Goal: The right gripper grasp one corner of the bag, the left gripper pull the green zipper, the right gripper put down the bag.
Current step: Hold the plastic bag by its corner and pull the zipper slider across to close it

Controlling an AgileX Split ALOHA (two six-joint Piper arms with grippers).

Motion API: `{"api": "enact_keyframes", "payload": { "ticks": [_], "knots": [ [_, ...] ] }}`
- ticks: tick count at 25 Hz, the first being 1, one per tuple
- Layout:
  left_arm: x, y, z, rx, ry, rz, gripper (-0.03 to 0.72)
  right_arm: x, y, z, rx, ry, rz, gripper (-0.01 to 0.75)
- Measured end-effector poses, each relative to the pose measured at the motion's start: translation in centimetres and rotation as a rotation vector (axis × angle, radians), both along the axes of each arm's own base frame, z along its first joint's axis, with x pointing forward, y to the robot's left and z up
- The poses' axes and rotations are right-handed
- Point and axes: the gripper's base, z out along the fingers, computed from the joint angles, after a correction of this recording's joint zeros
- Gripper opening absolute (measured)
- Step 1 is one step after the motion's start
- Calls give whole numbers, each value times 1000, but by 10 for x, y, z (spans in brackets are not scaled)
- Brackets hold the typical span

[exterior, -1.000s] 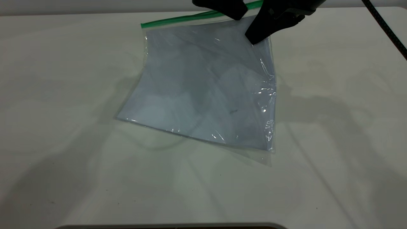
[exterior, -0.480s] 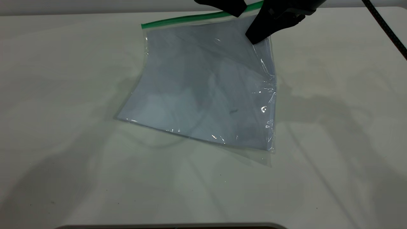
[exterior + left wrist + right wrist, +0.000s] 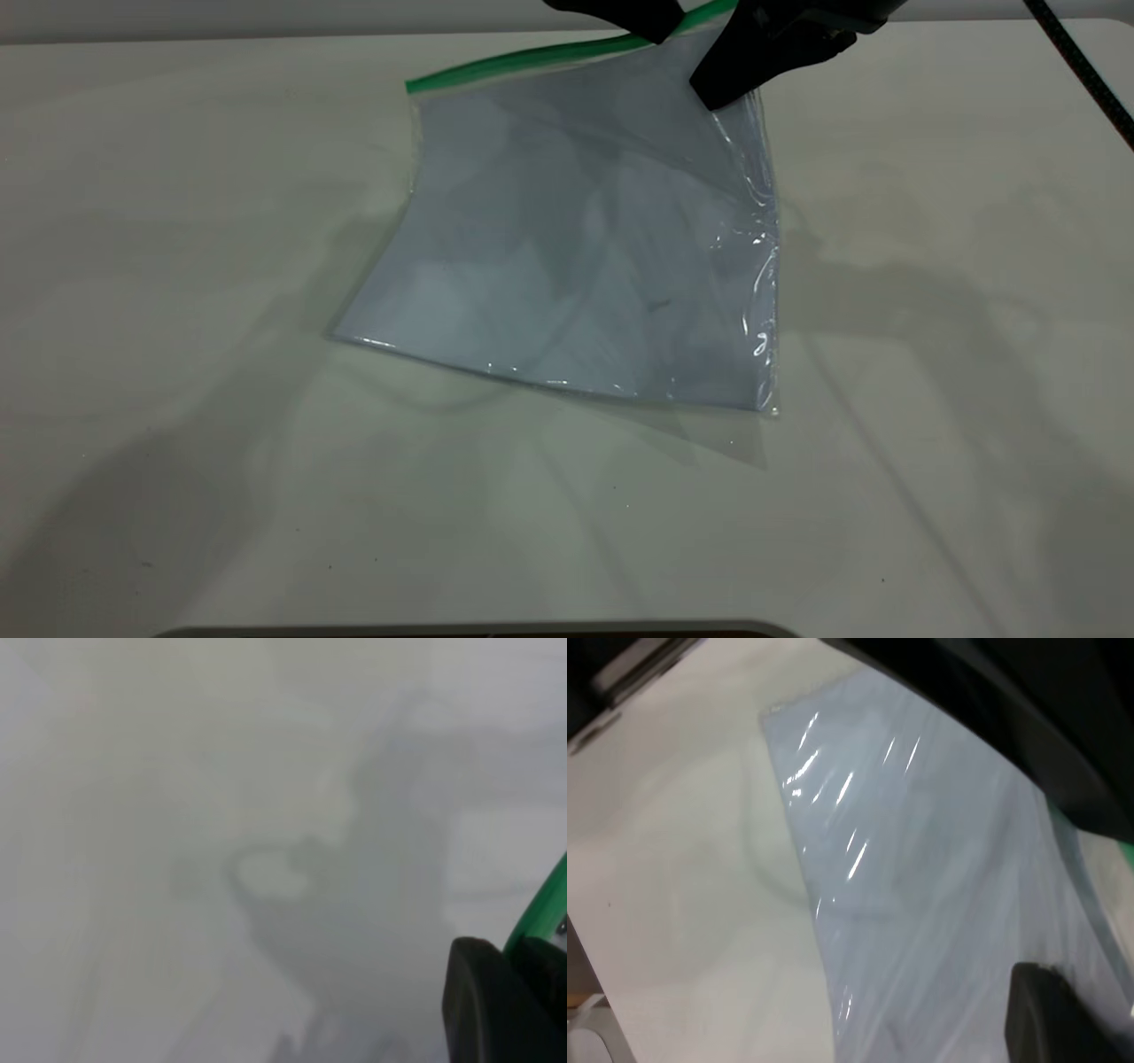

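Observation:
The bag [image 3: 585, 239] is a clear pouch with nothing inside. Its far right corner is lifted and its near edge is off the table [image 3: 177, 266] at the right end. My right gripper [image 3: 716, 91] is shut on that raised corner at the top of the exterior view. The green zipper [image 3: 532, 60] runs along the far edge. My left gripper [image 3: 657, 29] is shut on the strip close beside the right gripper. In the left wrist view the green strip [image 3: 542, 908] passes between the black fingers [image 3: 483, 1001]. In the right wrist view the bag [image 3: 939, 868] fills the view beside one finger [image 3: 1054, 1019].
The white table shows shadows of the arms. A black cable [image 3: 1090, 80] runs down the far right. The table's near edge [image 3: 461, 627] is at the bottom of the exterior view.
The bag has shifted slightly to the right and its zipper edge has tilted up more at the right end. Both grippers keep their hold near the top.

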Motion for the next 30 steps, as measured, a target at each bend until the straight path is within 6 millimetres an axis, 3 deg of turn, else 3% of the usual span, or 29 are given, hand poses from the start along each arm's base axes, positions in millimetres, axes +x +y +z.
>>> {"api": "enact_keyframes", "payload": {
  "ticks": [14, 22, 30],
  "knots": [
    [17, 29, 3, -17, 9, 64, 57, 3, -8, 35, 46, -97, -21, 34],
    [23, 39, -28, -1, 65, 95, 57, 2, -11, 44, 47, -132, -11, 34],
    [33, 61, -38, 30, 58, 143, 57, 3, -18, 49, 69, -144, -29, 34]
  ]
}}
